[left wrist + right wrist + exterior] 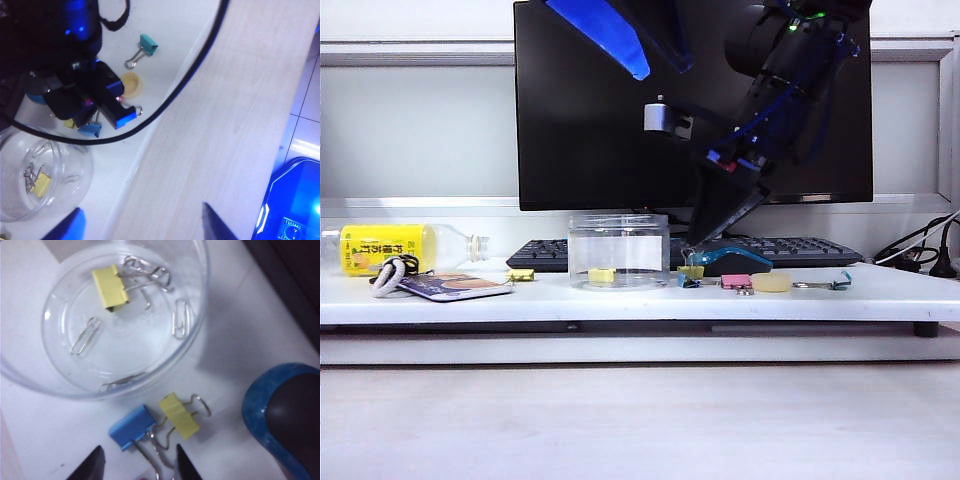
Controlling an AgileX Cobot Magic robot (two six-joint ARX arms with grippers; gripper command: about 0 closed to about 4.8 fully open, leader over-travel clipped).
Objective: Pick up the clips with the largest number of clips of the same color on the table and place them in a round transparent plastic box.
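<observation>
Currently one of the pale-yellow clips (111,287) lies inside the round transparent plastic box (197,315), among loose wire paper clips (85,336); a second yellow clip (179,415) rests on the white tabletop (45,440) just outside the box wall, touching a blue clip (132,426); a third (521,274) sits well to the left near the bottle (390,247). Right gripper (138,460) hangs low over the yellow-and-blue pair, fingers spread, nothing between them. Left gripper (142,222) is parked high off the table edge, fingers wide apart and empty. Judgement: these clips are light, stiff and springy, with smooth painted bodies and thin wire handles likely to snag the neighbour's. Best hold looks like across the flat sides of the yellow body, keeping clear of the blue clip so it is not dragged along.
</observation>
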